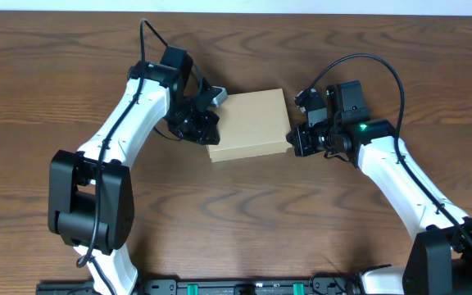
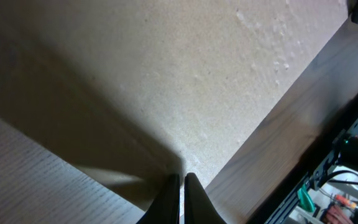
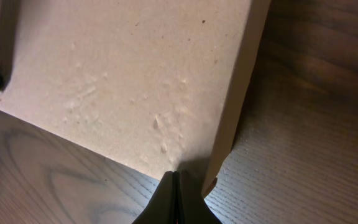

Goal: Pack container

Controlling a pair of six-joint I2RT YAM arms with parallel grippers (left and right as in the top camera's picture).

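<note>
The container [image 1: 251,123] lies flat with its lid closed at the centre of the desk [image 1: 56,49]. My left jaws sit against its 9 o'clock edge, drawn nearly together with only a thin slit between them. My right jaws are pressed fully together, their tips touching its 3 o'clock edge near the 5 o'clock corner.

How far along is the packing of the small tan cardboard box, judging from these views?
Done, it seems: the small tan cardboard box lies flat on the wooden table, lid down, nothing loose beside it. In hand: the left gripper and right gripper, fingers together, meet its opposite edges. Left: probably securing the flap and withdrawing; its contents cannot be seen.
</note>
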